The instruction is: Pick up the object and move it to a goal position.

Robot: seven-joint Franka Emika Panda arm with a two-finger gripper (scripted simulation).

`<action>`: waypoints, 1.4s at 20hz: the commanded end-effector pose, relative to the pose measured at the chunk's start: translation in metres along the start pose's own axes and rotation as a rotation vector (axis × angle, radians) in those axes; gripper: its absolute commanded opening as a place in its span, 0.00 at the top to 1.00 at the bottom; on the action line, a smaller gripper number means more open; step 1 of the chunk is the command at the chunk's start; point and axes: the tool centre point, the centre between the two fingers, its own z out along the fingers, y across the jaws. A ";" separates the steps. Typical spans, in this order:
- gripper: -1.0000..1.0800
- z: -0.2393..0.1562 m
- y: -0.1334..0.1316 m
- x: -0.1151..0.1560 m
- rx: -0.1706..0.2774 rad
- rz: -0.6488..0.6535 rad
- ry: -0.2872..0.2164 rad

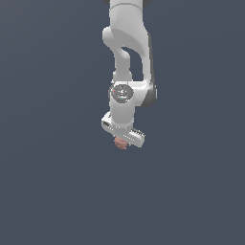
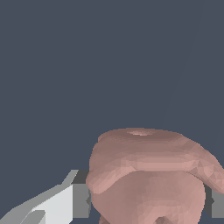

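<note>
1. White arm [image 1: 125, 57] seen hanging down from the upper edge of the exterior view, wrist turned downward, hand tilted so its lower edge slopes toward the exterior view's right.
2. Gripper [image 1: 122, 142] found at the lowest end of the arm, against a plain dark blue-grey backdrop; no supporting surface distinguishable beneath it.
3. Object [image 1: 120, 143] noted as a small pinkish-red lumpy ball, tucked directly under the hand and between the jaws; only its lower part visible in the exterior view, the rest covered by the white hand body.
4. In the wrist view, object [image 2: 148, 175] fills the space between the jaws: pale pink, folded and bulging, with a rounded crown and a heavier lobe spilling toward one jaw.
5. One finger [image 2: 65, 203] shown white with a grey pad, the pad touching the flank of the object; the opposite finger [image 2: 217, 203] visible only as a grey sliver at the frame edge, also against the object.
6. Jaws pinching the object from both sides, held apart only by the ball between them.
7. Object far smaller than the hand, centred between the jaws, bulging past the pads on the near side.
8. Contact with anything other than the jaws: cannot tell.
</note>
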 end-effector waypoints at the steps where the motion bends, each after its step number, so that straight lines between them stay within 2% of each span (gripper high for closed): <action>1: 1.00 -0.018 0.022 0.006 0.001 0.001 0.001; 18: 1.00 -0.148 0.183 0.056 0.001 0.002 0.001; 23: 1.00 -0.172 0.212 0.068 0.000 0.002 0.001; 28: 1.00 -0.183 0.224 0.073 0.000 0.002 0.001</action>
